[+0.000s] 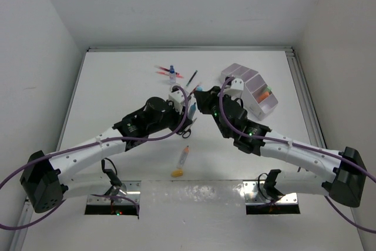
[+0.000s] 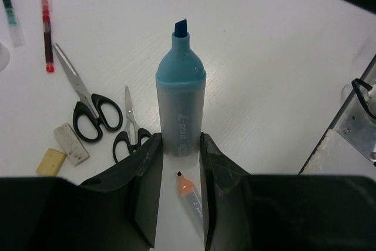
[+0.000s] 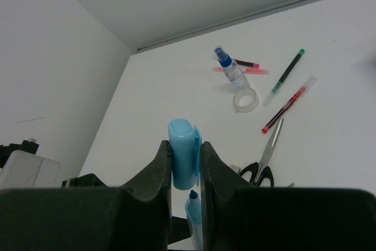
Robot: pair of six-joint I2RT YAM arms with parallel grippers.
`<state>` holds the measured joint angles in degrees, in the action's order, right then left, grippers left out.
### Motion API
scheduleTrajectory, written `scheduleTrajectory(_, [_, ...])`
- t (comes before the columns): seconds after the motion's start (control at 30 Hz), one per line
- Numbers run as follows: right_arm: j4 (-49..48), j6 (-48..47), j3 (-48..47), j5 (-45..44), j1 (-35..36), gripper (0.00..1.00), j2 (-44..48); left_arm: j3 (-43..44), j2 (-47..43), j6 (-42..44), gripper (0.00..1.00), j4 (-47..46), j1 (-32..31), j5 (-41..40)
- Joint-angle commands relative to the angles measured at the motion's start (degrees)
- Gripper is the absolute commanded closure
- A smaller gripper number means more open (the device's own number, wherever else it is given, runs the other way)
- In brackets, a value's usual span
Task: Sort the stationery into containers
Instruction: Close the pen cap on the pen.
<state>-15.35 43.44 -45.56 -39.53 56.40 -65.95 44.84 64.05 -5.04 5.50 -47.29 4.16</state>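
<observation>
Black fingers (image 2: 147, 168) of the left gripper (image 2: 180, 148) are clamped on the lower body of a blue highlighter (image 2: 180, 95). Its bare chisel tip points to the top of the frame. Below it, between the fingers, an orange highlighter (image 2: 191, 199) lies on the white table (image 2: 276, 74). Two black-handled scissors (image 2: 88, 107) lie at left, with two erasers (image 2: 71, 143) just beside them and a red pen (image 2: 46, 33) at upper left.

The right gripper (image 3: 185, 163) is closed on a blue cap (image 3: 182, 136). A bottle (image 3: 229, 70) and a tape ring (image 3: 245, 100) stand at upper right.

From above, both grippers meet mid-frame. The white organiser (image 1: 267, 107) sits at upper right.
</observation>
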Motion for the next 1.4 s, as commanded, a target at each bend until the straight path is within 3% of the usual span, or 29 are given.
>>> scheduleTrajectory(0.0, [-4.9, -2.4, 0.4, -1.3, 1.1, 1.0, 1.7, 2.6, 0.0, -2.3, 1.0, -1.1, 0.5, 1.1])
scheduleTrajectory(0.43, [-7.5, -7.6, 2.8, -5.7, 3.9, 1.0, 1.2, 3.4, -0.2, -2.3, 1.0, -2.0, 0.8, 1.5])
scheduleTrajectory(0.87, [-8.1, -4.9, 4.6, -3.1, 5.1, 1.0, -1.4, 3.4, -0.2, -4.5, 1.0, -4.1, 3.5, 1.9])
scheduleTrajectory(1.37, [-12.6, -6.5, 9.0, -0.3, 5.4, 1.0, -2.5, 3.9, -0.8, 0.6, 1.0, -11.5, 5.0, 7.3])
